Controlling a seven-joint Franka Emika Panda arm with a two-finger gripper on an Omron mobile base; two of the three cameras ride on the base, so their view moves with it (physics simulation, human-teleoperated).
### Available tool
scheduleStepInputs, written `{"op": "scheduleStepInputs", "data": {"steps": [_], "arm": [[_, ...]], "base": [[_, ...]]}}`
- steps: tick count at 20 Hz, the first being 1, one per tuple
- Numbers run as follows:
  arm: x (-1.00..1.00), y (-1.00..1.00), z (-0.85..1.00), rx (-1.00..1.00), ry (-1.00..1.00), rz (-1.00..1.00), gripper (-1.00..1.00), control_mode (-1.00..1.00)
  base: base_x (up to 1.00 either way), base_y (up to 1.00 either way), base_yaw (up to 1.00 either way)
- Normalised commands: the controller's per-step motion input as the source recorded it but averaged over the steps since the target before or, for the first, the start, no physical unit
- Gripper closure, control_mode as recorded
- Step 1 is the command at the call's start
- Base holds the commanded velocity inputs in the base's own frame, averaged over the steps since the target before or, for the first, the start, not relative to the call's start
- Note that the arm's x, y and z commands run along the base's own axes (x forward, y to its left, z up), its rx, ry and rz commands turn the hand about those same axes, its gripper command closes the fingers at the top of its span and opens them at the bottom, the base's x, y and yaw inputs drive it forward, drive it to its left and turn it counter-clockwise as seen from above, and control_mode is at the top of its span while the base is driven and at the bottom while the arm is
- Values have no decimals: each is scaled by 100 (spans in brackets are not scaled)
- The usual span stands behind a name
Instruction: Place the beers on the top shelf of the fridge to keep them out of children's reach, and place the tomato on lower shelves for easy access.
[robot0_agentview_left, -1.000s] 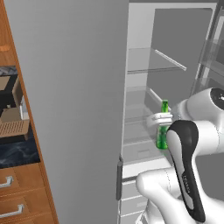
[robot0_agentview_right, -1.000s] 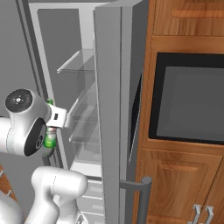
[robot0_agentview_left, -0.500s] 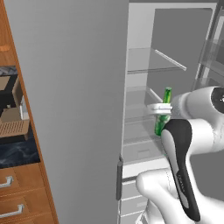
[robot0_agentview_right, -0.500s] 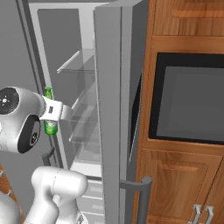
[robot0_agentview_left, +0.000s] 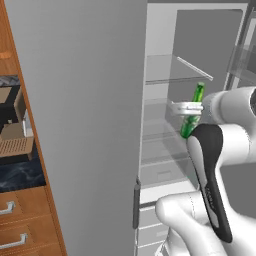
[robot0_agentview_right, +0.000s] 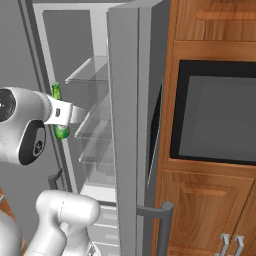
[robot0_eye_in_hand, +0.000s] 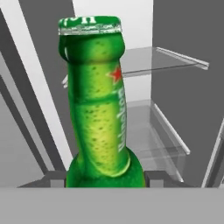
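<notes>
While the fridge (robot0_agentview_left: 165, 165) stands open, the gripper (robot0_agentview_left: 186, 107) is clamped around the green beer bottle (robot0_agentview_left: 192, 111), holding it nearly upright, tilted slightly, in front of the glass shelves. Its neck reaches about level with the top shelf (robot0_agentview_left: 175, 70), which lies farther in and to the left.

I see warm wooden cabinets (robot0_agentview_right: 210, 210) with metal handles on the right, framing a dark built-in oven window (robot0_agentview_right: 216, 115). On the far left, wooden drawers (robot0_agentview_left: 22, 220) sit beneath a dark marbled counter (robot0_agentview_left: 20, 172).
</notes>
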Motion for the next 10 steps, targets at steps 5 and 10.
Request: {"op": "scheduleStepInputs", "data": {"steps": [5,10], "arm": [[2,-32,36,0,-4,0,100,-100],[20,-15,23,0,-1,0,100,-100]], "base": [[0,0,0],[0,0,0]]}}
